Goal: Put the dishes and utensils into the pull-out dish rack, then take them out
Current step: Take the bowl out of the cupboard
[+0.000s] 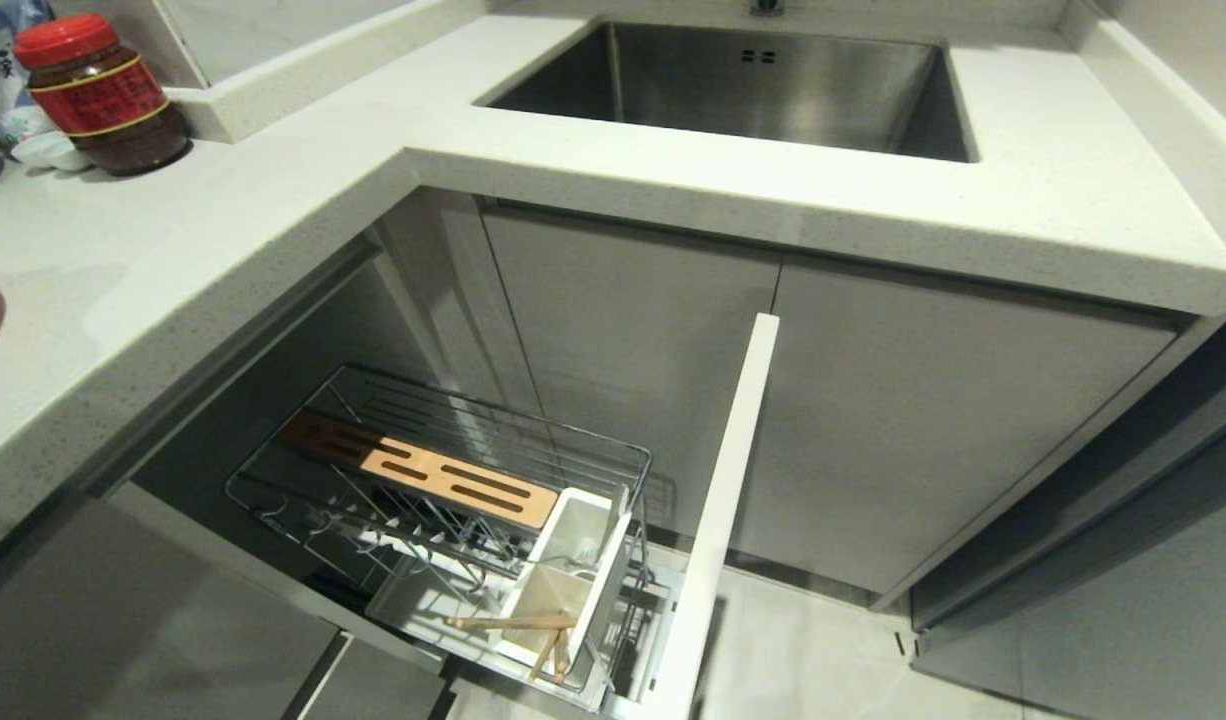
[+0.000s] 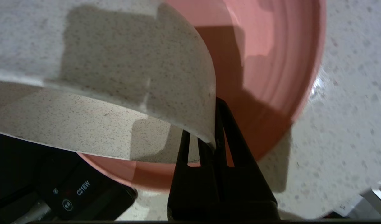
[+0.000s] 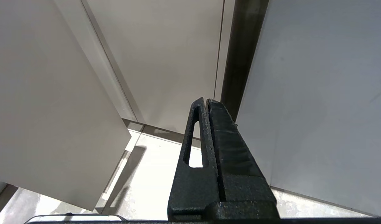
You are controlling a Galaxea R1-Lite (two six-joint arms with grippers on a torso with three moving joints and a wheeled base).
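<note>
Pink plate [image 2: 271,77] half hidden behind the bowl [image 2: 116,77] — fork perhaps unseen (rack shadowed).

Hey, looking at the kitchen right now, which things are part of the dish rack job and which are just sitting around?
Part of the job:
- pull-out dish rack
- wooden chopsticks, in a utensil cup
- off-white bowl, pinched by the left claw
- pink plate, beneath the bowl

Just sitting around:
- red-lidded sauce jar
- steel sink
- right claw, idle by the cabinet doors
</note>
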